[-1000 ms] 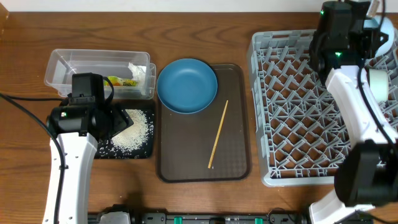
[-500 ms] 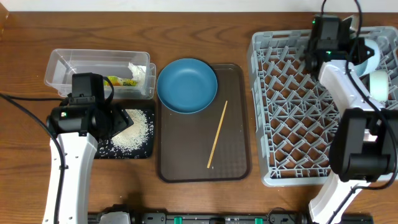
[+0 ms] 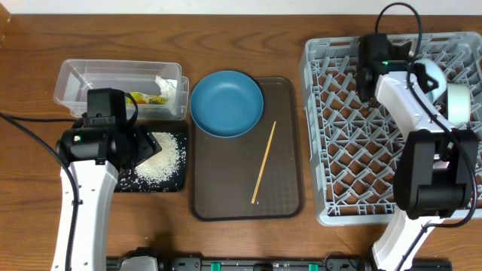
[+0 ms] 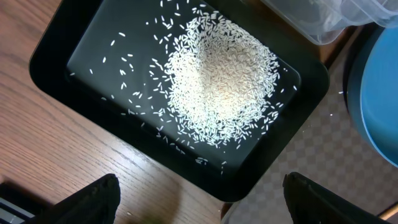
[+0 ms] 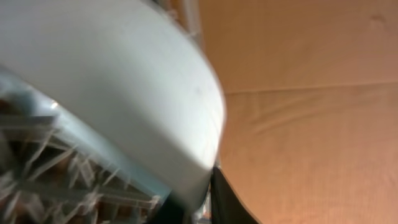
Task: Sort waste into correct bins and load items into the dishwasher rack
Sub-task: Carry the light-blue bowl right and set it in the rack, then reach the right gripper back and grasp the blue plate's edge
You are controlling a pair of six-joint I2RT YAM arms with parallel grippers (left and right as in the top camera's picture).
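On the bench [image 3: 248, 30], seen from overhead, a clear tub [image 3: 83, 75] stands at the far left. At its right end it holds a crumpled white napkin [image 3: 167, 85] and a yellow-green wrapper [image 3: 143, 98]. Just in front of it lies the black tray [image 3: 177, 182] with a heap of rice [image 3: 162, 159], and the left arm hangs over the tray's left half. In the middle, a brown serving tray [image 3: 286, 188] carries the blue plate [image 3: 226, 103] at its far left corner, overhanging the rim. The thin wooden stick [image 3: 263, 162] lies slantwise on the same tray, apart from the plate. The grey rack [image 3: 339, 150] fills the right side. A pale bowl [image 3: 457, 102] stands on edge near its right wall, and the right gripper [image 3: 370, 71] is over the far rows, left of that bowl.

From the left wrist, the left gripper [image 4: 199, 202] is spread wide with nothing between its fingertips. It hovers over the black tray's edge, where bench and serving tray meet. The rice is heaped mid-tray, with stray grains around it.

The right wrist view is blurred. The curved side of a pale bowl fills the upper left, with rack pegs beneath. This gripper is nearly closed.
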